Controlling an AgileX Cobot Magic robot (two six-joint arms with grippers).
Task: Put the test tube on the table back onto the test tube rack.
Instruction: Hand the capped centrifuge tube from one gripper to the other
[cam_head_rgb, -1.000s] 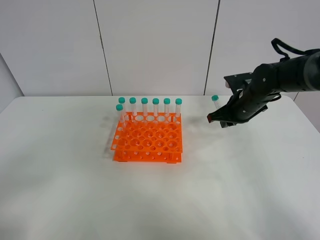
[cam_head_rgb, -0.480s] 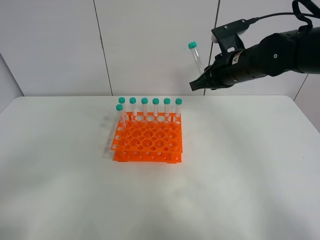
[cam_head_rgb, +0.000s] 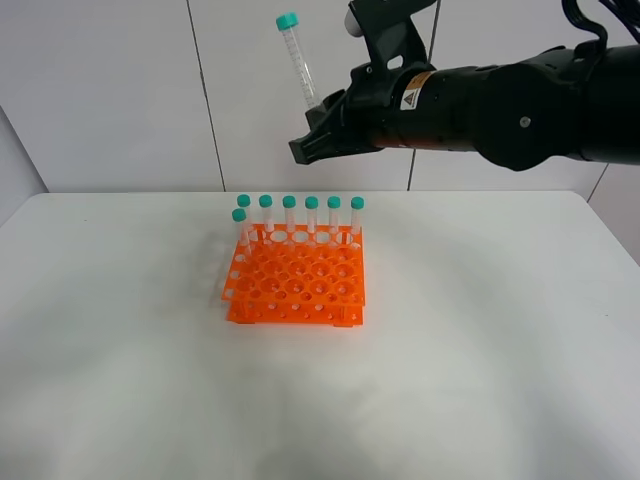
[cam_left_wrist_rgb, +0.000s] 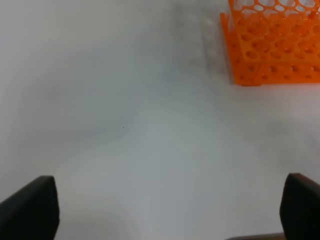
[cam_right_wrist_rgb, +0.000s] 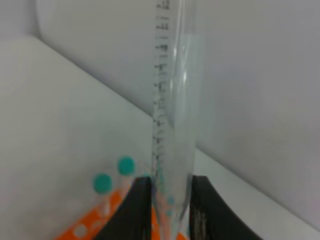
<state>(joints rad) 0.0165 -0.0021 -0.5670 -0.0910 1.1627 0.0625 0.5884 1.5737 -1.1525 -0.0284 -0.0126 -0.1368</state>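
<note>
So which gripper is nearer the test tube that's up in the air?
Right. The right gripper has its fingers shut on the test tube, above the test tube rack; the left gripper is open, high over the table, away from the tube.

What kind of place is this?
Probably a lab or robot test room: an orange rack of teal-capped tubes, a plain white table, and the right gripper holding another tube.

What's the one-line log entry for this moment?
tube: airborne, cap up, tilted | right gripper: shut on tube | left gripper: open, empty | rack: tube not yet inserted
</note>
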